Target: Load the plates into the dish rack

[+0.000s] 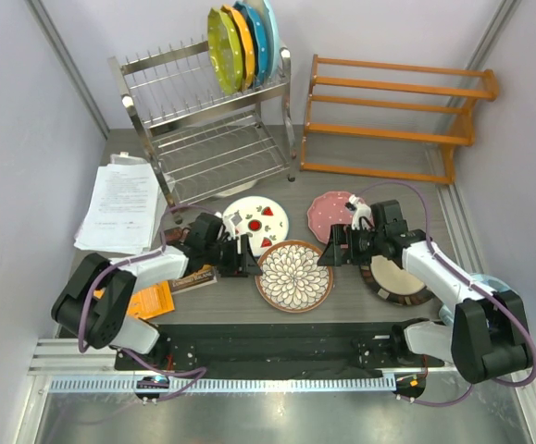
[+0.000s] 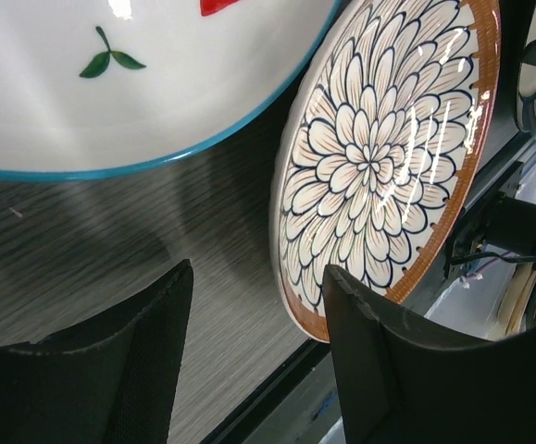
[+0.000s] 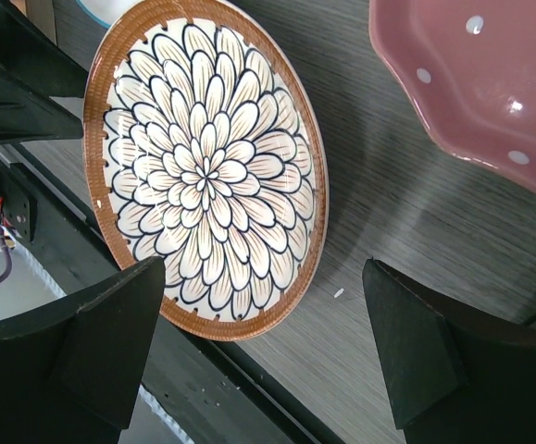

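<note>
Petal plate [image 1: 293, 276] lies flat on the counter [image 1: 360, 180], low in the middle of the frame, right between the left end effector [image 1: 249, 259] and the right end effector [image 1: 329, 250]. The left is about half open and the right spread wide, both holding nothing. The dish rack [image 1: 207, 129] stands upper left.

Four patterned plates [image 1: 293, 275] flat near rack [image 1: 214, 155]

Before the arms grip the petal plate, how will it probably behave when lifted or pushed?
The petal plate looks like glazed ceramic, so it is probably stiff, heavy for its size and breakable. Its glaze shows bright glare, so a grip may slip. It lies flat on the table, so a push would likely slide it, not tip it.
</note>
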`<state>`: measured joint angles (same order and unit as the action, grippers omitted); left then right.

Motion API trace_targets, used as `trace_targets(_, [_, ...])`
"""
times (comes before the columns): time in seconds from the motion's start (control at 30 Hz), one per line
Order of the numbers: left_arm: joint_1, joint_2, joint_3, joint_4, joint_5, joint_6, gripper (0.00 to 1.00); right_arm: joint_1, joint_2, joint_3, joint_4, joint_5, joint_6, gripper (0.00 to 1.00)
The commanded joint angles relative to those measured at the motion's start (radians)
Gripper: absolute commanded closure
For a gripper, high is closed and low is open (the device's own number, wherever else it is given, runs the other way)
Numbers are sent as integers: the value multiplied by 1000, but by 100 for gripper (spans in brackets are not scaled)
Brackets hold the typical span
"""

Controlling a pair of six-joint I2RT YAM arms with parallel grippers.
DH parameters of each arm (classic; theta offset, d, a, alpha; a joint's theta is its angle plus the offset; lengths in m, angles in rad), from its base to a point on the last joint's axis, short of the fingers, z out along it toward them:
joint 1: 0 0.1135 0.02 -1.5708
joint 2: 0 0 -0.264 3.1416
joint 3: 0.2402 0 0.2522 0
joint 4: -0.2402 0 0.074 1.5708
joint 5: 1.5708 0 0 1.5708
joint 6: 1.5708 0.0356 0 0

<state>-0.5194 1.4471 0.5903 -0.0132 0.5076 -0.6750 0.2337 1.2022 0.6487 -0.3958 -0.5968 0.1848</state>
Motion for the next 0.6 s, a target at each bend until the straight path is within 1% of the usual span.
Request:
trace_targets(0.0, [-4,31,19,47,-3,-8,43,4,17,-9,60,-29,33,7])
trace_targets(0.03, [-7,47,23,47,-1,-11,46,6,20,-11,67,-28,33,7])
trace_targets(0.2, [-42,137,89,53,17,-14,50,4,25,-40,87,-20,47,7])
trace_targets(0.23, [-47,159,100,58,16,-14,56,4,26,-44,94,-23,51,7])
trace_targets(0.27, [-53,170,108,58,14,-15,59,4,31,-46,97,-26,50,7])
trace_targets(0.4, [-64,206,126,65,16,-34,67,4,83,-41,110,-49,44,7])
trace_targets(0.43, [-65,208,123,73,14,-34,74,4,126,-37,110,-60,41,7])
trace_targets(0.5, [-65,203,114,73,14,-23,83,3,157,-29,117,-73,36,8])
trace_targets(0.57, [-64,176,95,62,12,-3,90,3,195,-23,121,-93,25,8])
